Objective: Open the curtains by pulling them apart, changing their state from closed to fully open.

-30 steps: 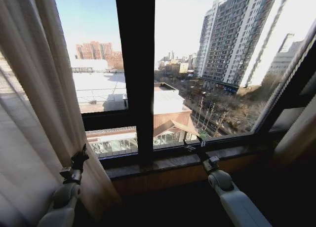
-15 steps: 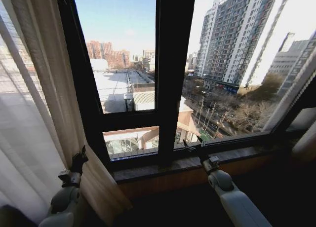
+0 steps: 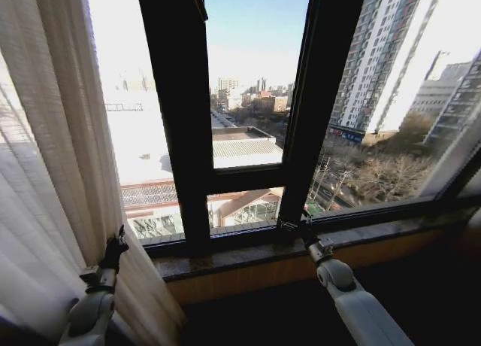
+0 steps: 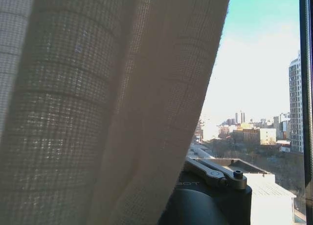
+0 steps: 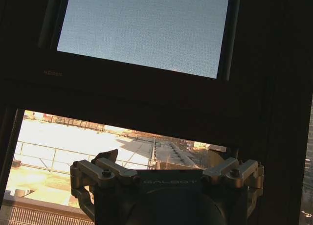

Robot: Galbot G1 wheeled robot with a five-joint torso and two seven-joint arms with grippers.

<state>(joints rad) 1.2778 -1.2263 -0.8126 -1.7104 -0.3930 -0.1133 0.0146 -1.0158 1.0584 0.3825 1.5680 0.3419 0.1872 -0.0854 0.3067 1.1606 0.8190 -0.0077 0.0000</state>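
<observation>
The left curtain (image 3: pixel 52 158), sheer cream fabric with vertical pleats, hangs bunched along the left of the head view. My left gripper (image 3: pixel 115 247) is raised low down at its inner edge, touching the fabric. In the left wrist view the curtain (image 4: pixel 98 107) drapes right over the left gripper (image 4: pixel 215 175) and hides its tips. My right gripper (image 3: pixel 291 227) is held up just in front of the window sill, apart from any fabric, its jaws open. In the right wrist view the right gripper (image 5: pixel 165 172) has its linkage arms spread wide, facing the glass.
Dark window frame bars (image 3: pixel 176 113) stand straight ahead, with a second upright bar (image 3: pixel 323 90) to the right. A brown stone sill (image 3: pixel 248 254) runs below the glass. Beyond the panes are rooftops and tall buildings. The floor under the sill is dark.
The window has shifted: the window bars now sit further right, while the camera has stayed in place. Both arms keep their places in the picture, and the left gripper stays at the curtain edge.
</observation>
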